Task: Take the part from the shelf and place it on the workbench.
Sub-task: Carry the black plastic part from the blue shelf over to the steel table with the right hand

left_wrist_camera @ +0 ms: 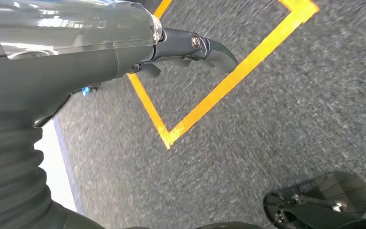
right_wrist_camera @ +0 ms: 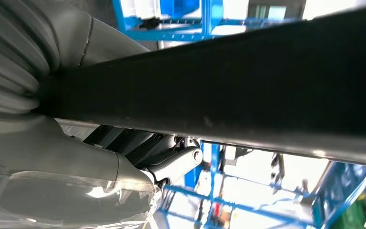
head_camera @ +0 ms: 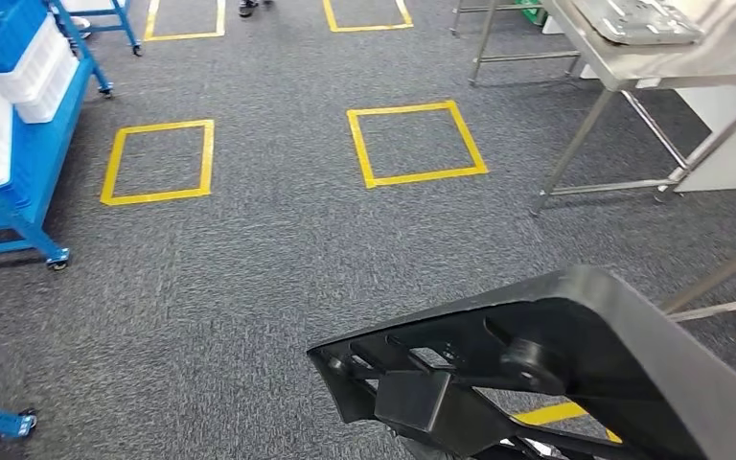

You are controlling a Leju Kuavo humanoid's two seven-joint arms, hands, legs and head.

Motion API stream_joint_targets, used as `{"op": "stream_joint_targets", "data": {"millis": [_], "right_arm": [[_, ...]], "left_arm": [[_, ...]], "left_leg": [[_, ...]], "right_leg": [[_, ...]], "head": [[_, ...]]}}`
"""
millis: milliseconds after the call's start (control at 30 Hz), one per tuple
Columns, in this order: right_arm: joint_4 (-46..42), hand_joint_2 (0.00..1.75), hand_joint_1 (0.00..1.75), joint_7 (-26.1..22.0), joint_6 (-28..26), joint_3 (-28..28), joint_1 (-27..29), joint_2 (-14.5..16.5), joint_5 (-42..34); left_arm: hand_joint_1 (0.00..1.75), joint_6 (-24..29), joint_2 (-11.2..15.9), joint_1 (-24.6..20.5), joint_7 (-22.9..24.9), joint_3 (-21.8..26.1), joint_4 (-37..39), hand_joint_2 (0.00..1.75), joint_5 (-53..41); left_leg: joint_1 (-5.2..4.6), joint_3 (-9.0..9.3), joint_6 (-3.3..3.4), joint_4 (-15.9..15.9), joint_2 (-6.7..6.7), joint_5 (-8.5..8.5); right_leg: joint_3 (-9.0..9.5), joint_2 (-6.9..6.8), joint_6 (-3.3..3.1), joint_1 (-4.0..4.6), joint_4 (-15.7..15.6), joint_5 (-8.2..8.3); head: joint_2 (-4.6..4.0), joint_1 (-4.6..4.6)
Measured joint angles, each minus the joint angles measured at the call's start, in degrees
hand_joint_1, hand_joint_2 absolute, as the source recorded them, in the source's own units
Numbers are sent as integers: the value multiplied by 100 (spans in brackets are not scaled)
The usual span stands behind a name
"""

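Part (head_camera: 575, 374), a large black moulded piece with ribs and brackets on its underside, fills the lower right of the head view, carried above the grey carpet (head_camera: 278, 249). In the right wrist view the right hand (right_wrist_camera: 171, 162) sits against the long dark edge of the part, fingers tucked under it, so it appears to grip the piece. The left hand (left_wrist_camera: 190, 50) hangs over the carpet with fingers open and nothing in them. The blue shelf (head_camera: 19, 125) stands at the left edge, the steel tabletop (head_camera: 728, 48) at the upper right, with a grey tray (head_camera: 637, 19) on it. The step in hand looks like the carry. Next, the robot would need to turn right, approach the tabletop and lower the part onto a bare stretch.
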Motion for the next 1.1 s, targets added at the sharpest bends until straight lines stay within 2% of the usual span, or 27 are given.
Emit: {"op": "stream_joint_targets", "data": {"millis": [33, 67, 100, 167, 200, 233, 300, 367, 400, 433, 467, 500, 533, 567, 600, 633, 667, 700, 733, 800, 833, 900, 933, 1000, 1033, 1067, 1100], "right_arm": [[4, 175, 175, 13, -26, 2, 33, -6, -34], [11, 175, 175, 23, -58, 4, 68, -15, -71], [20, 175, 175, 21, -94, 7, 102, -26, -99], [35, 175, 175, -4, -161, 16, 137, -44, -124], [38, 175, 175, -15, -185, 22, 144, -50, -130], [40, 175, 175, -20, -200, 30, 148, -54, -133], [39, 175, 175, -10, -201, 46, 156, -57, -138], [38, 175, 175, 14, -181, 68, 135, -56, -150], [38, 175, 175, 28, -171, 83, 118, -55, -156], [39, 175, 175, 38, -168, 94, 100, -54, -160], [43, 175, 175, 49, -166, 101, 89, -52, -161], [46, 175, 175, 55, -166, 105, 86, -52, -161], [51, 175, 175, 60, -167, 107, 86, -52, -161], [56, 175, 175, 64, -167, 108, 86, -52, -161], [58, 175, 175, 67, -167, 109, 86, -52, -161], [60, 175, 175, 67, -167, 110, 84, -52, -162], [60, 175, 175, 69, -164, 111, 79, -52, -162], [61, 175, 175, 70, -156, 113, 75, -52, -163], [62, 175, 175, 73, -136, 113, 71, -52, -167], [77, 175, 175, 76, -70, 114, 58, -54, -186], [89, 175, 175, 77, -35, 114, 47, -55, -203], [120, 175, 175, 77, 15, 114, 0, -60, -236], [137, 175, 175, 76, 30, 114, -21, -60, -250], [174, 175, 175, 75, 41, 114, -45, -61, -265], [193, 175, 175, 75, 41, 114, -45, -62, -268], [210, 175, 175, 75, 41, 114, -45, -63, -268], [223, 175, 175, 75, 42, 114, -46, -64, -268]], "left_arm": [[0, 1, 0, 9, 9, 2, 0, 175, -2], [0, 1, 0, 25, 19, 4, 0, 175, -7], [0, 1, 0, 45, 25, 5, 0, 175, -11], [0, 5, -1, 75, 24, 6, 0, 175, -22], [0, 7, -1, 82, 28, 6, 0, 175, -31], [0, 7, -2, 83, 37, 6, 0, 175, -40], [0, 8, 1, 75, 72, 6, -1, 175, -50], [0, 12, 4, 75, 102, 9, -2, 175, -31], [0, 15, 6, 78, 108, 10, -2, 175, -20], [0, 16, 4, 86, 109, 13, -2, 175, -9], [0, 17, 3, 92, 110, 14, -2, 175, -4], [0, 17, 3, 99, 110, 14, -2, 175, -1], [0, 17, 3, 105, 111, 15, -2, 175, 0], [0, 18, 4, 109, 111, 15, -2, 175, 0], [0, 18, 4, 112, 112, 15, -2, 175, 0], [0, 19, 4, 119, 113, 15, -2, 175, 0], [0, 19, 3, 124, 113, 15, -1, 175, 1], [0, 22, 2, 126, 114, 15, 1, 175, 3], [0, 29, -1, 125, 115, 17, 2, 175, 9], [0, 46, -10, 109, 117, 22, 2, 175, 32], [0, 59, -16, 107, 118, 26, 2, 175, 43], [0, 79, -29, 116, 117, 42, 2, 175, 52], [0, 88, -30, 127, 118, 55, 2, 175, 53], [0, 87, -30, 143, 126, 83, 2, 175, 50], [0, 83, -30, 147, 132, 93, 2, 175, 48], [0, 77, -30, 147, 137, 101, 2, 175, 45], [0, 71, -30, 146, 141, 107, 2, 175, 43]], "left_leg": [[-5, 15, -1, 0, 70, -17], [-8, 39, -8, 1, 134, -37], [-10, 71, -19, 0, 194, -61], [-34, 128, -62, 3, 295, -111], [-47, 147, -88, 3, 341, -133], [-57, 163, -114, -1, 386, -150], [-56, 203, -166, -10, 450, -185], [-46, 142, -215, 206, 282, -343], [-37, 17, -233, 490, 143, -500], [-33, -172, -245, 881, 25, -686], [-28, -384, -256, 1287, -32, -846], [-25, -554, -265, 1580, -51, -917], [-22, -637, -271, 1676, -57, -871], [-16, -600, -273, 1519, -71, -699], [-4, -466, -275, 1164, -117, -453], [14, -299, -273, 750, -230, -235], [30, -158, -263, 396, -342, -87], [39, -75, -246, 179, -430, -20], [36, -47, -217, 94, -472, -22], [24, -33, -137, 57, -377, -6], [25, -22, -94, 34, -318, 11], [35, -9, -27, -8, -190, 38], [27, -8, -10, -12, -123, 36], [9, -9, 6, -11, 16, 21], [4, -5, 6, -10, 85, 11], [1, 6, 1, -10, 146, -1], [-1, 23, -7, -10, 204, -16]], "right_leg": [[-29, -20, 5, -9, 29, 62], [70, -47, 2, -12, -178, 221], [271, -112, -14, -8, -569, 432], [651, -330, -75, 43, -1304, 677], [746, -398, -111, 71, -1497, 708], [765, -410, -141, 97, -1553, 682], [778, -282, -194, 85, -1591, 694], [828, -169, -253, 43, -1657, 719], [852, -118, -280, 24, -1678, 726], [860, -64, -300, 27, -1683, 724], [865, -4, -312, 32, -1681, 720], [872, 64, -315, 34, -1680, 717], [882, 138, -313, 34, -1677, 713], [897, 217, -304, 31, -1672, 707], [914, 293, -288, 25, -1662, 696], [922, 363, -268, 21, -1644, 682], [914, 431, -242, 24, -1615, 666], [895, 486, -213, 24, -1593, 658], [872, 539, -181, 24, -1582, 659], [839, 616, -111, 11, -1587, 674], [818, 555, -81, 12, -1553, 651], [646, 284, -37, 15, -1199, 437], [473, 133, -16, 11, -846, 257], [105, 15, 17, -13, -123, -23], [22, -8, 26, -23, 29, -29], [63, -30, 26, -29, -63, 76], [217, -73, 16, -30, -369, 259]], "head": [[0, 0], [0, 0], [0, 0], [0, 0], [0, 0], [0, 0], [0, 0], [0, -1], [0, -2], [0, -2], [0, -2], [0, -2], [0, -2], [0, -2], [0, -2], [0, -2], [0, -1], [0, -1], [0, -1], [0, -1], [0, -1], [0, 0], [0, 0], [0, 0], [0, 0], [0, 0], [0, 0]]}}
